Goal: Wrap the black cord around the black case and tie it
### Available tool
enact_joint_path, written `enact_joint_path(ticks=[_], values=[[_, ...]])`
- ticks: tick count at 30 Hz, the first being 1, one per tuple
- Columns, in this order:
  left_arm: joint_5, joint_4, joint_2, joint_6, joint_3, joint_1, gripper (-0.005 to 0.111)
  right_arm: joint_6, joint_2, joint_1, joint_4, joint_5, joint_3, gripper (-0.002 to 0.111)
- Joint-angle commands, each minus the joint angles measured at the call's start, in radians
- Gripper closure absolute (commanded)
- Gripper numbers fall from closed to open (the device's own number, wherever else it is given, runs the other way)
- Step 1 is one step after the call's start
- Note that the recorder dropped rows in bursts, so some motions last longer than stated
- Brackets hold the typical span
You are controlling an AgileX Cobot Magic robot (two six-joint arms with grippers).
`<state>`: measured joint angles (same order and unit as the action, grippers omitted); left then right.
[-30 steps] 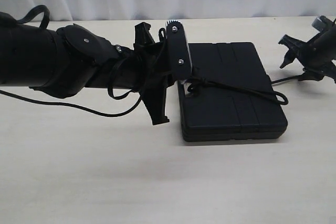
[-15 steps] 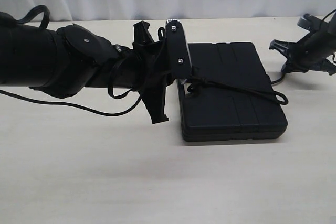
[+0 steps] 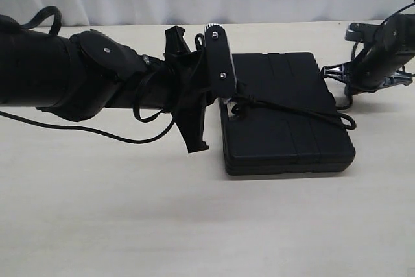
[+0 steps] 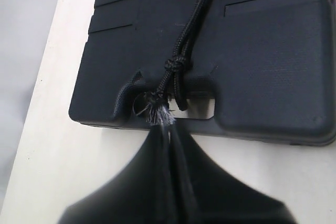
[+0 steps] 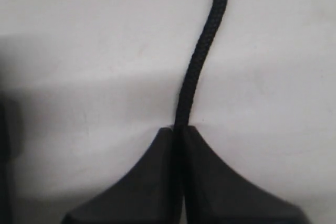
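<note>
Black items: one black case [image 3: 279, 82], one black cord [image 3: 305, 113], two claws.
Left claw [image 4: 167, 132]: pinched shut on cord's frayed end at handle slot [image 4: 197, 109].
Case: flat on table [image 3: 194, 225].
Right claw [image 5: 178, 128]: clamped on cord, near case's right edge.

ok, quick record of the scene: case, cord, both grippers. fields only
case: lying flat on the table
cord: runs across the top of the case and off its edge on the right gripper's side
knot: on the cord, beside the handle slot
left gripper: shut, pinching the cord at its frayed end
right gripper: shut on the cord, beside the case
tie: cannot tell if finished
</note>
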<state>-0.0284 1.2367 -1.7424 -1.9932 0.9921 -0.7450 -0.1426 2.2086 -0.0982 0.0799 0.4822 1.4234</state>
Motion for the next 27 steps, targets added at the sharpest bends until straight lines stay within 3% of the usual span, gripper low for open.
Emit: enact_joint_path(ticks=[1, 11, 20, 22, 27], values=[[0.004, 0.006, 0.008, 0.006, -0.002, 0.001, 0.107, -0.011, -0.023, 0.008, 0.041, 0.031, -0.128, 0.104], [0.002, 0.006, 0.008, 0.006, -0.002, 0.001, 0.107, -0.016, -0.159, 0.008, 0.068, -0.243, -0.392, 0.104], [-0.022, 0.006, 0.008, 0.006, -0.002, 0.001, 0.107, -0.001, -0.165, 0.008, 0.070, -0.153, -0.415, 0.103], [-0.022, 0.006, 0.008, 0.006, -0.002, 0.001, 0.107, -0.001, -0.165, 0.008, 0.070, -0.143, -0.415, 0.097], [-0.022, 0.006, 0.008, 0.006, -0.002, 0.001, 0.107, -0.001, -0.165, 0.008, 0.070, -0.109, -0.393, 0.069]])
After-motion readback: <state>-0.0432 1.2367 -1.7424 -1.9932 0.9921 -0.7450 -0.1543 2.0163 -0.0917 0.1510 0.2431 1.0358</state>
